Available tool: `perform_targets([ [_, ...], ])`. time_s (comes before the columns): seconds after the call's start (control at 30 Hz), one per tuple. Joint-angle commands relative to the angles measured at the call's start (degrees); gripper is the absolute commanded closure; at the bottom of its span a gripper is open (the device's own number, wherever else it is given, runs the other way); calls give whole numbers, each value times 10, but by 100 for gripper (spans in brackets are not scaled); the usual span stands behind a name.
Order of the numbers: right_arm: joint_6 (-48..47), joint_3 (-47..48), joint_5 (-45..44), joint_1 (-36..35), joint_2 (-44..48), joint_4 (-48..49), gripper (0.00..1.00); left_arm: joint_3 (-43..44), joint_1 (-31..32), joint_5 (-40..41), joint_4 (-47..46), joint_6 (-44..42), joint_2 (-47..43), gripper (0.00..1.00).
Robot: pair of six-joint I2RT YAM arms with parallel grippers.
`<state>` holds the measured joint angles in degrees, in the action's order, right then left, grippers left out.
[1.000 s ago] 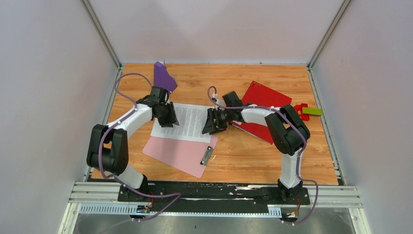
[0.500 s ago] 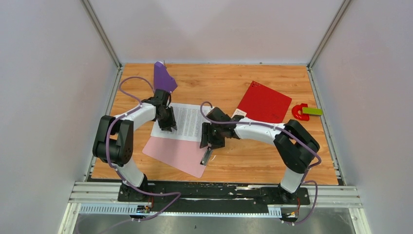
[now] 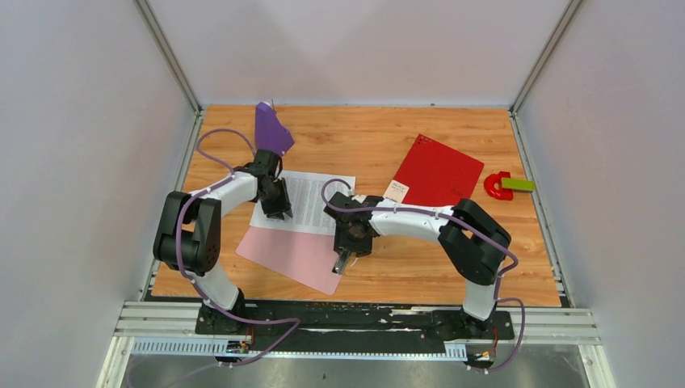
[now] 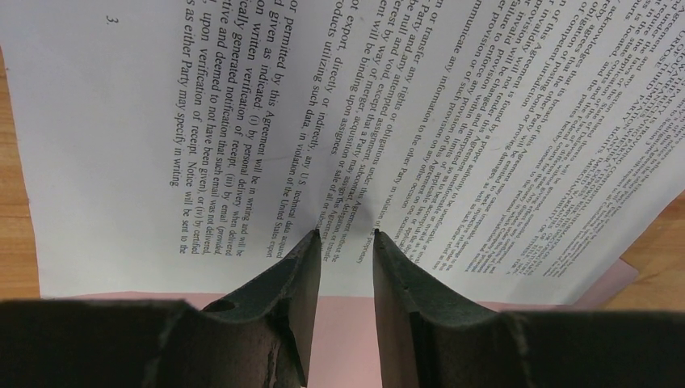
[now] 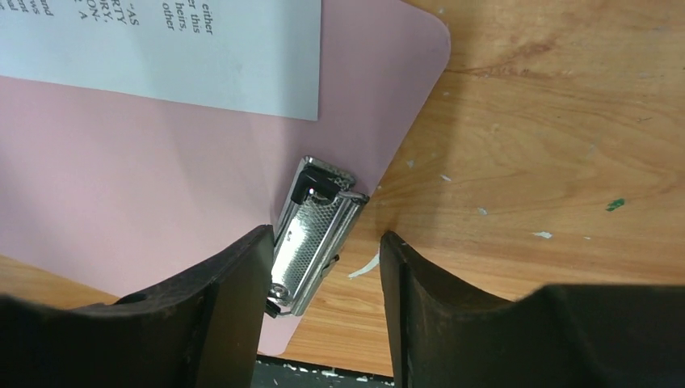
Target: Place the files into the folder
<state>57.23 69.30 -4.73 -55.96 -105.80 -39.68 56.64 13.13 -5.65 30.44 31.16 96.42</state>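
Top external view: files (image 3: 317,200) lie flat left of centre, long axis across the table, near edge overlapping the pink clipboard (image 3: 292,255). The closed folder (image 3: 439,171) lies well apart, far right. Separate sheets cannot be told apart. Left gripper (image 4: 346,236) is tipped down onto the print, narrowly parted, holding nothing. Right gripper (image 5: 327,234), its arm bent leftward, gapes astride the metal clip (image 5: 312,242).

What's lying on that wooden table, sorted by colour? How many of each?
Red: 2, the folder and a small curved piece
Pink: 1, the clipboard
White: 1 pile of printed paper
Purple: 1 upright piece
Green: 1 block
Total: 6
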Motion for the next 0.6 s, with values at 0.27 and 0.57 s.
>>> perform_targets([
  [0.27, -73, 8, -70, 33, -35, 21, 73, -17, -15, 63, 38, -31, -5, 63],
  [0.57, -132, -30, -75, 65, -35, 82, 82, -25, -16, 106, 72, -47, -5, 63],
])
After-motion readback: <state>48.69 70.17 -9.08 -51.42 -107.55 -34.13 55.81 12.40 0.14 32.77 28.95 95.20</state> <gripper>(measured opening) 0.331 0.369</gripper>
